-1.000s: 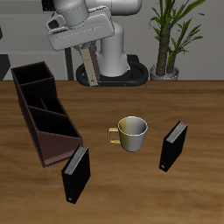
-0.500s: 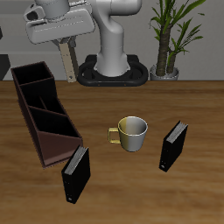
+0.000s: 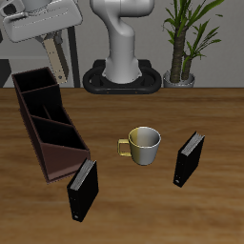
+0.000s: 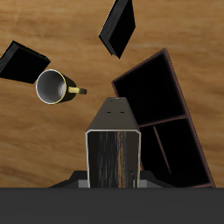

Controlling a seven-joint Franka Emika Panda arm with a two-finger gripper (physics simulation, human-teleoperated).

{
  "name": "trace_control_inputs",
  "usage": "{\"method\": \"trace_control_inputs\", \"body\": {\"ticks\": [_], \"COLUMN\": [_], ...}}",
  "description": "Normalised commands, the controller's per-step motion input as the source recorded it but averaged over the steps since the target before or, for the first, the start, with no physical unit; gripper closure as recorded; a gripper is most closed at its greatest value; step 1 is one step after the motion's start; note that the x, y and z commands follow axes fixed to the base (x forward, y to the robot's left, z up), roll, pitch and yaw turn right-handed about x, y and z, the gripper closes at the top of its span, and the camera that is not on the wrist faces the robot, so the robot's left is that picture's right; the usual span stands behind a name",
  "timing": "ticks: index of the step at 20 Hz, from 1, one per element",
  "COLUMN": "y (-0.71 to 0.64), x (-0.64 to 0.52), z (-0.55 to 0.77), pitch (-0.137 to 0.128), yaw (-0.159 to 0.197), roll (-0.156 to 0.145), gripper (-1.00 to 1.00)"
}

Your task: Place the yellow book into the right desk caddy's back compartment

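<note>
Book held aloft
The claw (image 3: 48, 43) grips the yellow book (image 3: 54, 59) beside the right desk caddy (image 3: 48, 122), not yet over its back compartment (image 3: 33, 83).

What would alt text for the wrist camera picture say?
The tool holds a yellow book above a wooden table, beside an open dark brown desk caddy. A mug and two black books stand farther off.

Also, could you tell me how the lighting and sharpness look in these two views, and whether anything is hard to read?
Exterior view: even, soft light, no glare, faint shadows under the mug; all sharp. Wrist view: also sharp, but the yellow book in the gripper blocks the middle, and the right desk caddy inside is near black, hiding detail.
</note>
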Motion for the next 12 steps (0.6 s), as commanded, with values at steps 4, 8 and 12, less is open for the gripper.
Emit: {"method": "trace_control_inputs", "body": {"ticks": [4, 8, 12], "y": [-0.41, -0.33, -0.12], "x": [0.19, 0.16, -0.01], "z": [0.09, -0.07, -0.14], "pitch": [0.006, -0.021, 0.005], "yaw": [-0.044, -0.070, -0.008], "roll": [-0.032, -0.104, -0.011], "gripper": [1.00, 1.00, 1.00]}}
